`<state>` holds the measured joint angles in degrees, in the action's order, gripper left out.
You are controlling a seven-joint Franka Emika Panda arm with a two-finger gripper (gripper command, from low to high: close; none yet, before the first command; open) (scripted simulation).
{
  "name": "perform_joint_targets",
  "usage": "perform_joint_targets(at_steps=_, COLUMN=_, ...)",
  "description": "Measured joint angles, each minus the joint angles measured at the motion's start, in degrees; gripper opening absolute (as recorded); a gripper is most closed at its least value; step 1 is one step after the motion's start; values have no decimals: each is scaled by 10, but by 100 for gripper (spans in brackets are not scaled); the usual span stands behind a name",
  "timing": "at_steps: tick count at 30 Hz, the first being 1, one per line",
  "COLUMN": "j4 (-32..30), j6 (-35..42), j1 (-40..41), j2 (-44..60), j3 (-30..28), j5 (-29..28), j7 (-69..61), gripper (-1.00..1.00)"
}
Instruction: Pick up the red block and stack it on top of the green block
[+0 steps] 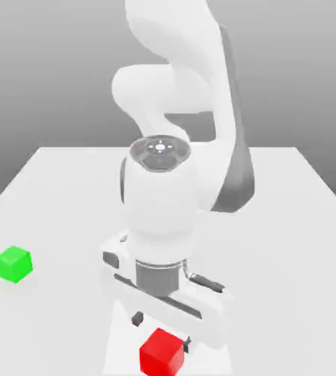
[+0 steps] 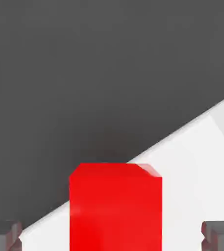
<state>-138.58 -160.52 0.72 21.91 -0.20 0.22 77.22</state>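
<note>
The white arm bends forward and down, its hand point(image 1: 161, 330) pointing at the table, fingers point(image 2: 5, 234) spread apart.

In the hand view the red block point(image 2: 115, 206) is cut off by the picture's edge, so its base is hidden, and both fingertips point(image 2: 3, 235) are cropped to stubs either side of it. In the exterior view the arm's top runs off the frame, and the arm hides the counter point(image 1: 53, 191) behind the gripper point(image 1: 161, 330).
</note>
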Motion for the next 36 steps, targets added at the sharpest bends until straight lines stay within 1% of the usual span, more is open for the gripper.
perform_joint_targets(at_steps=1, j4=2, j6=-9, j1=0, j2=11, j3=0, j5=0, j7=0, gripper=-100)
perform_joint_targets(at_steps=7, j4=2, j6=-14, j1=0, j2=16, j3=0, j5=0, j7=1, gripper=-100)
perform_joint_targets(at_steps=9, j4=-1, j6=4, j1=0, j2=-6, j3=0, j5=-1, j7=1, gripper=-100)
perform_joint_targets(at_steps=13, j4=-15, j6=65, j1=4, j2=-81, j3=-5, j5=-1, j7=-5, gripper=-100)
perform_joint_targets(at_steps=19, j4=-72, j6=80, j1=111, j2=-156, j3=-93, j5=-18, j7=-124, gripper=-100)
perform_joint_targets(at_steps=23, j4=-118, j6=85, j1=248, j2=-208, j3=-158, j5=-28, j7=-233, gripper=-100)
perform_joint_targets(at_steps=26, j4=-151, j6=87, j1=324, j2=-241, j3=-197, j5=-26, j7=-314, gripper=-100)
perform_joint_targets(at_steps=30, j4=-157, j6=43, j1=321, j2=-200, j3=-189, j5=18, j7=-369, gripper=-100)
perform_joint_targets(at_steps=33, j4=-155, j6=-1, j1=336, j2=-151, j3=-168, j5=63, j7=-402, gripper=-100)
perform_joint_targets(at_steps=34, j4=-155, j6=-16, j1=342, j2=-134, j3=-159, j5=78, j7=-413, gripper=100)
perform_joint_targets(at_steps=36, j4=-155, j6=-16, j1=342, j2=-134, j3=-159, j5=78, j7=-413, gripper=100)
